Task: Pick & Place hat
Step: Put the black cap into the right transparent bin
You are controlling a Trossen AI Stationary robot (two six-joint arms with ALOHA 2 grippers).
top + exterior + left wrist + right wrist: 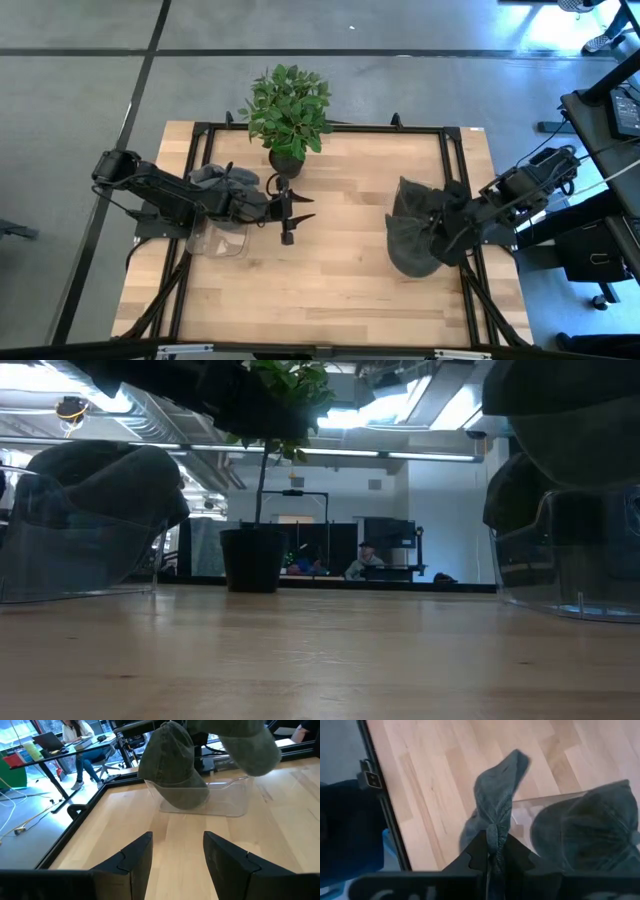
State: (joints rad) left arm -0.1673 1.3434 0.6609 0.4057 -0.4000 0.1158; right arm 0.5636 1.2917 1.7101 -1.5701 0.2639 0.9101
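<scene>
My right gripper [493,852] is up near the table's right edge, shut on a dark green hat [496,795] that hangs below it. In the high view this gripper [437,237] and the hat [410,235] stand over a clear bin [545,802]. Another dark hat [590,827] lies in that bin. My left gripper [290,215] waits open left of the table's middle, nothing between its fingers [135,862]. In the left wrist view the held hat [245,745] hangs above the bin [225,802], and the second hat [172,770] rests in it. My right gripper pinches a bunched fold of the hat's cloth [492,832] between its two fingers. The fingers come from above, slanting down. The hat hangs slack below them, lifted clear of the table and of the bin.
A potted plant [288,110] stands at the far edge, in the middle. Under my left arm a second clear bin [215,240] holds a grey hat [222,178]. Black frame rails [455,180] run along the table's edges. Bare wood [340,270] lies between the bins. People sit beyond the table.
</scene>
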